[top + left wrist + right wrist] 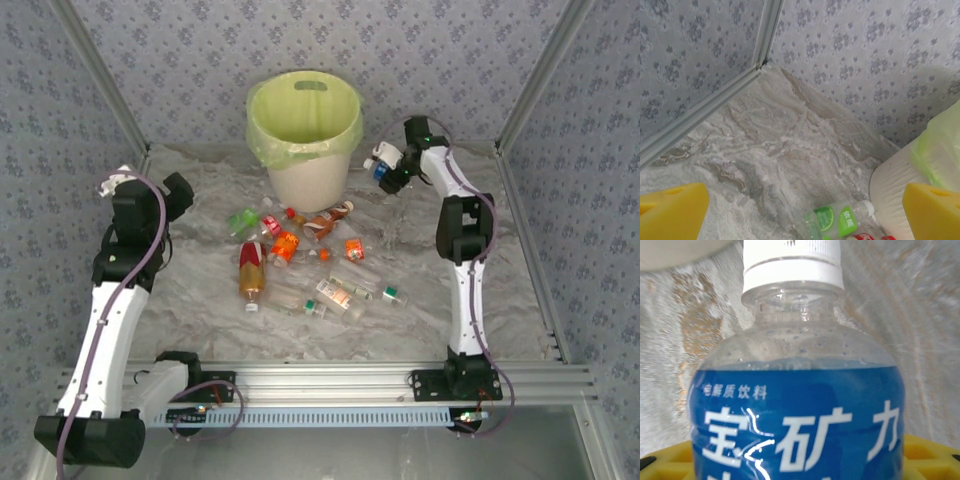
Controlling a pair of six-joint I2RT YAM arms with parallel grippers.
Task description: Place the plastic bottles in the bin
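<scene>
Plastic bottles (300, 265) lie heaped mid-table, just in front of the bin (310, 180), and one of them is mine right now: the blue bottle (800, 415), white cap (792, 265) pointing away from my wrist, sits between the yellow fingers of my right claw (390, 170), which is drawn in narrow around its body. From above, that puts me just to the right of the bin, level with its wall and below the rim. So here's the job as I judge it: get a firm squeeze, but not a crushing one, because this thin plastic looks likely to buckle and squirt out. Then lift straight up until the bottle clears the rim and the green bag folded over it, swing left over the mouth, and only let go once it's well inside the opening. Watch that cap end, since it sticks out and could catch the bag. My left claw (802, 212) hangs wide apart with nothing in it on the other side, looking down at a green-label bottle (837, 220) beside the bin's wall, not yet placed for the next pick.
</scene>
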